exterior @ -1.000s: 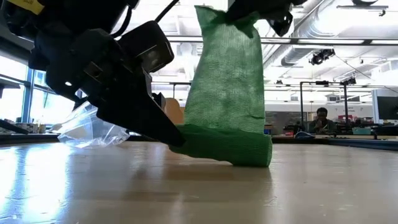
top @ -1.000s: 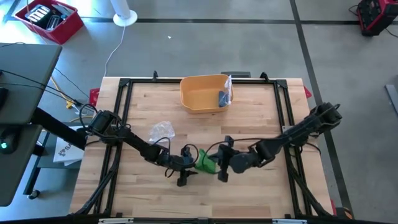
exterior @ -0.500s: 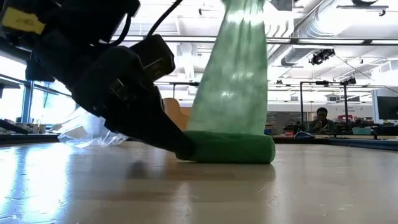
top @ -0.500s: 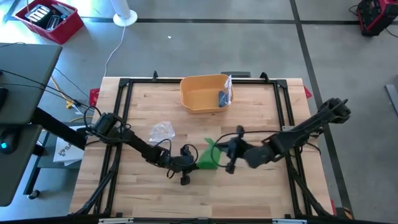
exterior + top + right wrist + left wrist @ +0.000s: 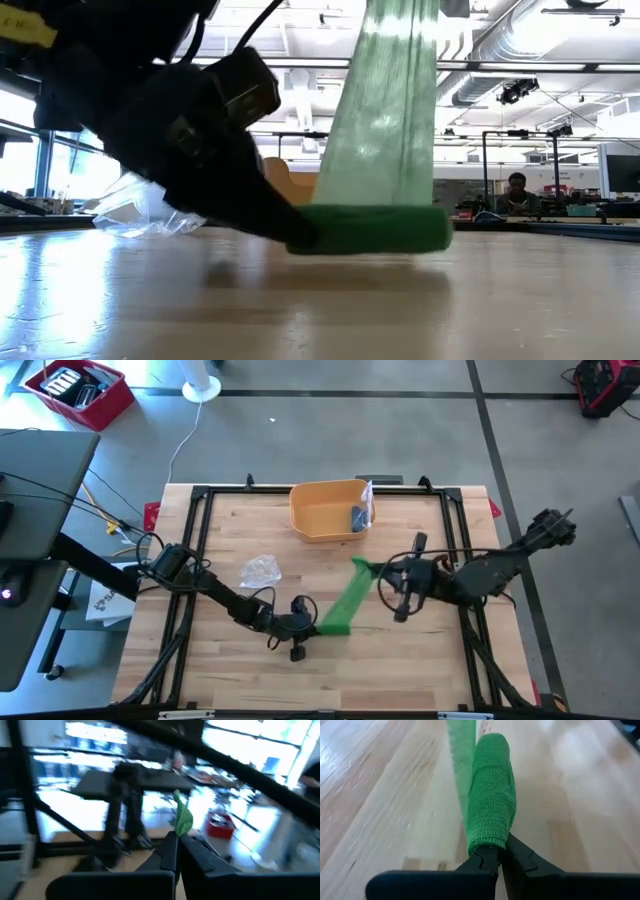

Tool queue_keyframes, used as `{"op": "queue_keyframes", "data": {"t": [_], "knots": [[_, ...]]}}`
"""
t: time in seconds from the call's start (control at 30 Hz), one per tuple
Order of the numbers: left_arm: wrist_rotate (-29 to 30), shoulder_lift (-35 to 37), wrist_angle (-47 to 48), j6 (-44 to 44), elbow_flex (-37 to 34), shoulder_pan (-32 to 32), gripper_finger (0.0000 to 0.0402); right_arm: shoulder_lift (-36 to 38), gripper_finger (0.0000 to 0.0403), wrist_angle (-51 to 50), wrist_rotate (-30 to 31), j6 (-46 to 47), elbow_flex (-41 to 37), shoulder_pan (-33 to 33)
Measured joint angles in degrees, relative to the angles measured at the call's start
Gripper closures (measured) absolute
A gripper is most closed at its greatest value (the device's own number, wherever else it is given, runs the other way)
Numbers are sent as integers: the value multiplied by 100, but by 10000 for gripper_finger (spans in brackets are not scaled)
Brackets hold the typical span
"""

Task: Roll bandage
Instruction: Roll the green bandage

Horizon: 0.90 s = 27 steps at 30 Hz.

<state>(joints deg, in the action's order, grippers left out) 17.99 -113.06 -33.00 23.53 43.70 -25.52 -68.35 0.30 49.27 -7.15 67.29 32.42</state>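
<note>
A green bandage shows as a short roll (image 5: 335, 625) near the table's middle, with a strip (image 5: 352, 592) running from it up toward the far right. My left gripper (image 5: 306, 626) is shut on the roll's left end. My right gripper (image 5: 372, 572) is shut on the strip's free end, raised above the table. In the low view the roll (image 5: 375, 228) lies level and the strip (image 5: 390, 100) climbs out of the top of the picture. The left wrist view looks along the roll (image 5: 490, 795). My left gripper pinches the roll's near end (image 5: 487, 846) between its two fingertips. The fingers slope down from the table's left and lie along the roll's length. The roll sticks out level beyond them, at or just above the table top. My right gripper pinches the strip's free end (image 5: 182, 819) between its shut fingers; a small green tip pokes out past them. It holds this end high above the table, and the strip runs taut down to the roll.
A yellow bin (image 5: 328, 510) holding a small bagged item stands at the far middle. A crumpled clear plastic bag (image 5: 260, 570) lies left of the roll. Black frame rails (image 5: 200, 520) run along the table's edges. Bare wood lies near and to the right.
My left gripper has shut on the roll's end. My right gripper has risen and gone toward the table's far right with the free end, drawing the strip out long and taut. The slumped roll now lies as a compact level cylinder.
</note>
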Motion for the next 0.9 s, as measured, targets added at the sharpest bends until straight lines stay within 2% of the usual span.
{"op": "queue_keyframes", "data": {"t": [0.17, 0.33, 0.47, 0.63, 0.8, 0.9], "knots": [[-112, -15, 114, 25, 113, -7, 400, -552, 403, -161, -977, 360, 406, 6], [-163, 16, 756, 307, 492, -7, 401, -1259, 403, -490, -1532, 1125, 672, 144], [-200, 52, 1007, 596, 688, 79, 401, -1783, 403, -534, -2302, 1626, 756, 412], [-52, 96, 1008, 676, 576, 411, 401, -2377, 403, -397, -3154, 2284, 778, 968], [-168, 94, 681, 651, 461, 771, 402, -2925, 403, 153, -3279, 2663, 776, 1526], [-377, 128, 199, 640, 455, 869, 401, -3281, 403, 128, -3163, 2642, 776, 1712]]}}
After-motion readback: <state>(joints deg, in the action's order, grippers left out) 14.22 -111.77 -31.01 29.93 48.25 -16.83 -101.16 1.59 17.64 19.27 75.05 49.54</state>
